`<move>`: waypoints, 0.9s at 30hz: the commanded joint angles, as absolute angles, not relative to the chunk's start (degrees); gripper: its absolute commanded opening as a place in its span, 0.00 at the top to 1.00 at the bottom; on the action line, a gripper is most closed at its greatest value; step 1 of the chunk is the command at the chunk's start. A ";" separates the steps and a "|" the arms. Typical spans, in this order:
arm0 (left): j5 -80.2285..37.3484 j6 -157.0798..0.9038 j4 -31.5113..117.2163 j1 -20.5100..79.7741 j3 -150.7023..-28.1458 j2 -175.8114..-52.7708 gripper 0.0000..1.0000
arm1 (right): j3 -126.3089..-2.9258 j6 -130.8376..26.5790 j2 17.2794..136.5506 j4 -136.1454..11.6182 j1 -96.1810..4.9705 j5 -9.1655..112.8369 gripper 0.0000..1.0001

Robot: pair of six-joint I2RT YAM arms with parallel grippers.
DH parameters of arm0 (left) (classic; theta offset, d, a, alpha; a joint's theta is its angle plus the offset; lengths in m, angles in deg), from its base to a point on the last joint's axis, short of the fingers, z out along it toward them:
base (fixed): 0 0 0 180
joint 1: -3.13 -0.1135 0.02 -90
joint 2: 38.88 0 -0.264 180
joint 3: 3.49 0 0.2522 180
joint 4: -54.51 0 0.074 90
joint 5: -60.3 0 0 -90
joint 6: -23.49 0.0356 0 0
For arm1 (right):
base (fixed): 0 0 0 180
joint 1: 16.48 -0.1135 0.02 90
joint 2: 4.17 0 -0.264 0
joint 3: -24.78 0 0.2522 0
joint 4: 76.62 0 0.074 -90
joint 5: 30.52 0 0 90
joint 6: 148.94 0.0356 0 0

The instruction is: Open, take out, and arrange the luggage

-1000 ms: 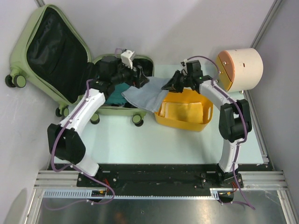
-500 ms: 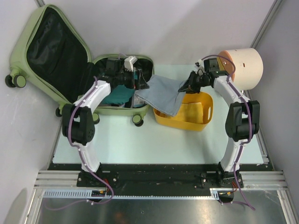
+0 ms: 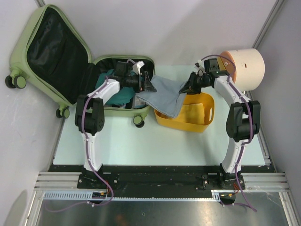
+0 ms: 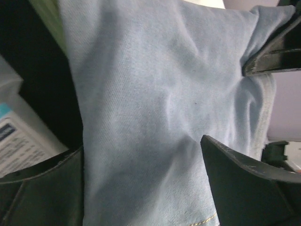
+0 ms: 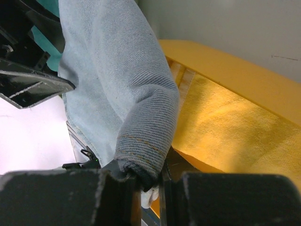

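Open luggage (image 3: 51,52) at ten o'clock, denim cloth (image 3: 164,94) draped out
Shell looks rigid; cloth likely light, floppy, best held by an edge; left pincer (image 3: 149,85) spread around it; right pincer (image 3: 187,87) pinching its hem at two o'clock.

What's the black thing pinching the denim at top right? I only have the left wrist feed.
Observer: The right jaws. The right wrist view shows them shut on a fold of the denim cloth.
Operator: What's below that end?
Observer: A yellow basket. The cloth hangs partly over it.
Operator: And on my side?
Observer: The luggage, with its lid swung fully open and a teal item inside.
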State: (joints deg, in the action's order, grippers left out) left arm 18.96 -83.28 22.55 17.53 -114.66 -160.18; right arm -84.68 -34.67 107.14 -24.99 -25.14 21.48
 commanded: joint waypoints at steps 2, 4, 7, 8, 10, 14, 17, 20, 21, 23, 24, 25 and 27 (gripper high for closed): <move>27.25 -86.37 23.26 19.92 -116.22 -159.74 0.25 | -87.94 -35.74 107.89 -24.54 -25.62 21.07 1.00; 26.91 -85.58 23.43 20.18 -115.52 -158.42 0.41 | -88.21 -35.83 107.90 -24.63 -25.71 21.16 1.00; 25.06 -84.62 23.61 20.18 -114.47 -154.91 0.69 | -88.83 -36.18 107.89 -24.54 -25.97 21.33 1.00; 24.45 -84.53 23.61 20.18 -113.85 -153.86 0.81 | -89.00 -36.44 107.72 -24.45 -26.32 21.59 1.00; 22.43 -84.52 23.70 20.45 -112.89 -151.04 0.93 | -89.70 -36.71 107.46 -24.10 -26.50 21.68 1.00; 20.32 -85.75 23.61 21.41 -110.51 -146.47 1.00 | -91.90 -38.02 106.23 -20.69 -26.32 23.09 1.00; 17.95 -86.81 23.43 23.17 -108.58 -143.31 1.00 | -93.92 -40.66 105.00 -15.51 -25.53 25.11 1.00; 13.92 -87.77 23.17 26.06 -107.00 -141.54 1.00 | -94.28 -43.38 103.68 -10.24 -24.04 27.48 1.00; 12.85 -87.86 23.17 27.99 -106.90 -141.37 1.00 | -94.10 -44.17 103.33 -9.17 -23.17 28.35 1.00; 10.13 -89.17 23.17 30.10 -107.16 -141.71 1.00 | -93.40 -46.46 102.36 -6.63 -22.11 30.81 1.00; 6.20 -89.88 23.17 32.29 -107.34 -141.98 1.00 | -93.14 -47.16 102.18 -6.00 -21.49 31.69 1.00; 4.77 -90.24 23.17 33.36 -108.04 -142.85 1.00 | -92.87 -48.82 102.09 -5.38 -20.71 33.10 1.00; 0.65 -90.59 23.17 36.07 -108.66 -144.00 1.00 | -92.96 -50.41 102.36 -3.45 -20.35 34.77 1.00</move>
